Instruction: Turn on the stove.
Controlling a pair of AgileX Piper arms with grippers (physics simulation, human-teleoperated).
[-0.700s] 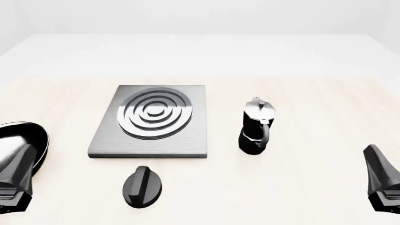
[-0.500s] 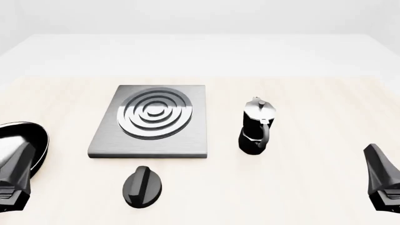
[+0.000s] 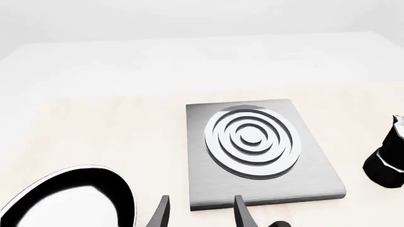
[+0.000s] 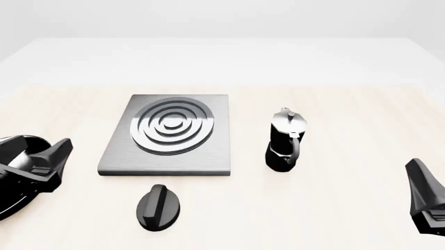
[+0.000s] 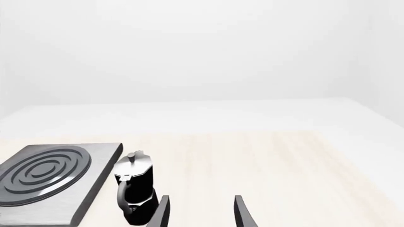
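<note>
The stove (image 4: 167, 136) is a flat grey slab with silver burner rings, lying left of centre on the table. Its black oval knob (image 4: 158, 207) sits apart on the table just in front of it, ridge pointing away from me. My left gripper (image 4: 59, 152) hovers at the far left, tilted toward the stove, left of the knob and apart from it. In the left wrist view its fingers (image 3: 162, 215) stand open with nothing between them, the stove (image 3: 252, 146) beyond. My right gripper (image 4: 418, 179) waits at the far right, open in the right wrist view (image 5: 200, 215).
A black frying pan (image 4: 12, 146) lies at the left edge, partly hidden behind my left gripper. A black-and-silver moka pot (image 4: 285, 140) stands upright right of the stove. Pale table surface stretches between the pot and my right gripper.
My left gripper has lifted and swung right, now tilted toward the stove and covering more of the pan. The right arm, knob, stove and pot have not moved.
</note>
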